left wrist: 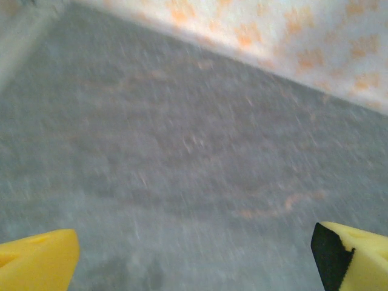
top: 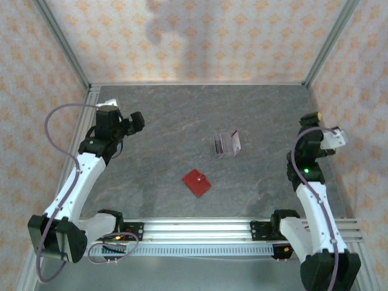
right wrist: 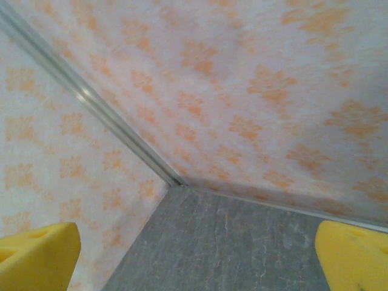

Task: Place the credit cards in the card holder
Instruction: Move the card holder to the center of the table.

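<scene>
Print on the credit cards [top: 234, 143] is unreadably small, while left gripper [left wrist: 194, 260] and right gripper [right wrist: 195, 257] gape wide.

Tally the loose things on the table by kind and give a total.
Red wallet: 1
Clear rack: 1
Cards standing in the rack: too small to count
Total: 2, plus the cards

clear plastic rack [top: 225, 145] on grey table [top: 151, 173]
</scene>
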